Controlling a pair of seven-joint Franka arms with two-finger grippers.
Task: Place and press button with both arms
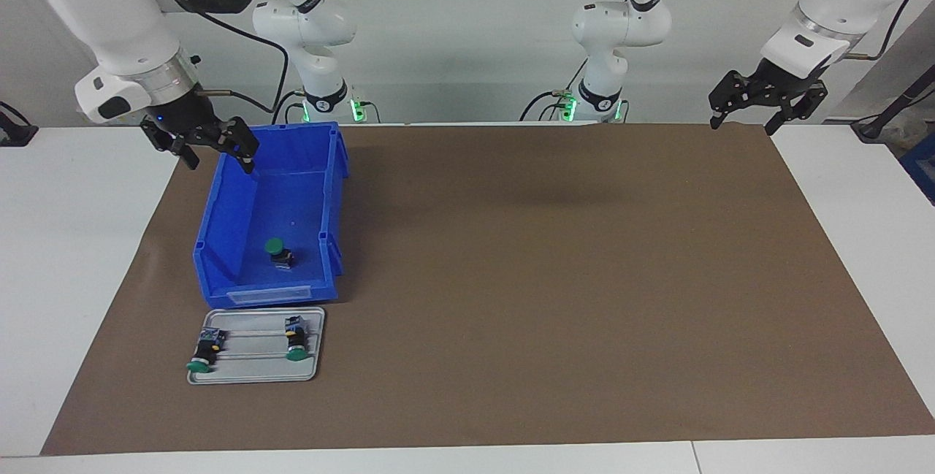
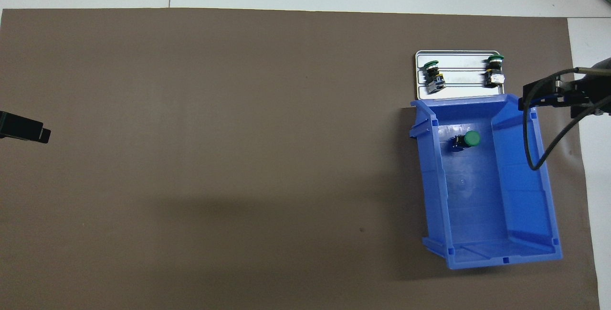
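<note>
One green-capped button stands upright in the blue bin. Two more buttons lie on the small metal tray, which sits against the bin's end farthest from the robots. My right gripper hangs open and empty in the air over the bin's rim. My left gripper is open, empty and raised over the brown mat's side at the left arm's end. Only its tip shows in the overhead view.
A brown mat covers most of the white table. The bin and tray stand toward the right arm's end. A dark cable from the right arm loops above the bin.
</note>
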